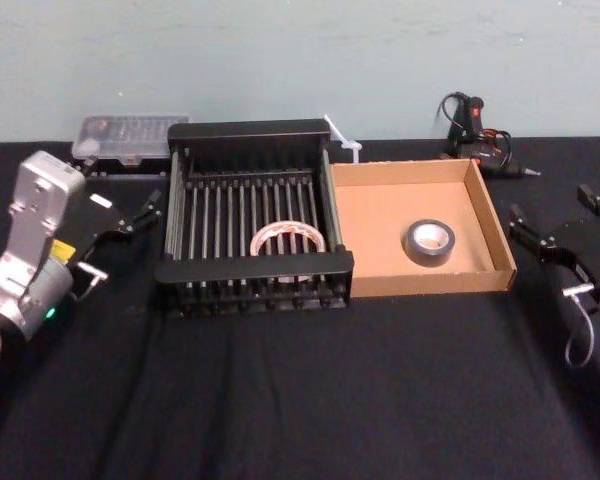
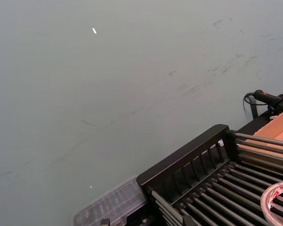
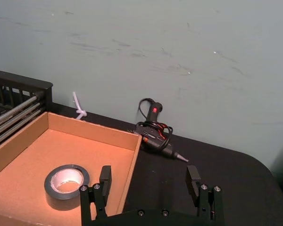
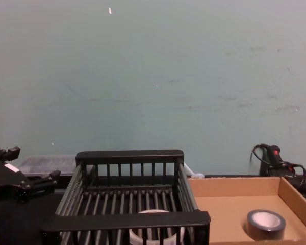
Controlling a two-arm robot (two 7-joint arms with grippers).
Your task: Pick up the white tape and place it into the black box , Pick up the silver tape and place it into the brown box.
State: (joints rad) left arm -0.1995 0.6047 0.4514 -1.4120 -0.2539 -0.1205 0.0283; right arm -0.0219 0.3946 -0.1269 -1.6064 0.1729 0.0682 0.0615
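Note:
The white tape (image 1: 287, 240) lies flat on the slatted floor of the black box (image 1: 250, 268), toward its front; in the chest view the white tape (image 4: 153, 232) shows through the bars. The silver tape (image 1: 430, 243) lies flat in the brown box (image 1: 485, 225), right of the crate. My left gripper (image 1: 128, 210) hovers open just left of the crate, holding nothing. My right gripper (image 3: 148, 181) is open and empty, just outside the tray's right wall, with the silver tape (image 3: 66, 186) inside the tray beside it.
A clear plastic case (image 1: 130, 135) sits behind the crate at the back left. A black glue gun (image 1: 475, 135) with its cord lies behind the tray, close to the wall. A white zip tie (image 1: 342, 138) pokes up between the two boxes. Black cloth covers the table.

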